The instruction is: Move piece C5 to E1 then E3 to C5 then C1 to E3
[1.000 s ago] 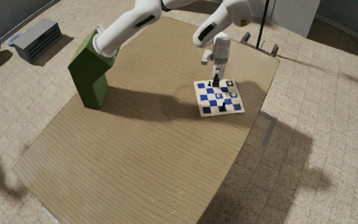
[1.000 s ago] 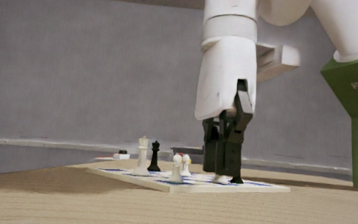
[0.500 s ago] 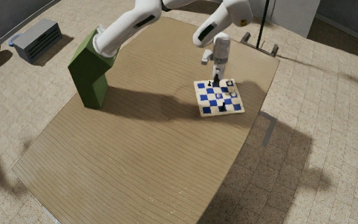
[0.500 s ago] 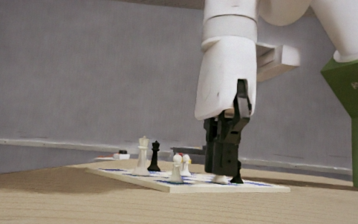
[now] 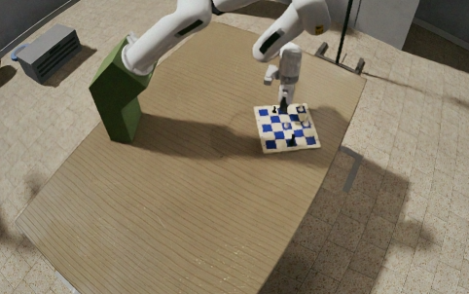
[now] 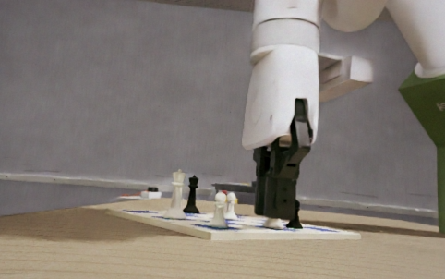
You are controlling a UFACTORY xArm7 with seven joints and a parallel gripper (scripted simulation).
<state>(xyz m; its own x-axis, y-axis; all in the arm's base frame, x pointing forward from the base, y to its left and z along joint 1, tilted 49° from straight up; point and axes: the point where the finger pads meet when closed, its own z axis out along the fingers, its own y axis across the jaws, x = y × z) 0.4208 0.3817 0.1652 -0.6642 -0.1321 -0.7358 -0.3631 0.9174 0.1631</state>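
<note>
The blue-and-white chessboard point(image 5: 287, 128) lies on the wooden table, right of its middle. My gripper point(image 5: 283, 104) stands upright over the board's far edge, fingertips down at the board. In the exterior view the gripper point(image 6: 276, 217) is shut on a white piece point(image 6: 274, 224). Only that piece's base shows under the fingers. A small black piece point(image 6: 295, 216) stands right beside the fingers, and also shows in the top view point(image 5: 274, 108). Another black piece point(image 5: 292, 141) stands near the front edge. White pieces point(image 5: 303, 112) stand on the right side. A tall white piece point(image 6: 177, 195) and two white pawns point(image 6: 222, 210) stand upright.
A tall green block point(image 5: 117, 94) carries the arm's base at the table's left. A grey crate point(image 5: 49, 51) sits on the floor at far left. A metal stand point(image 5: 341, 58) is behind the table's far corner.
</note>
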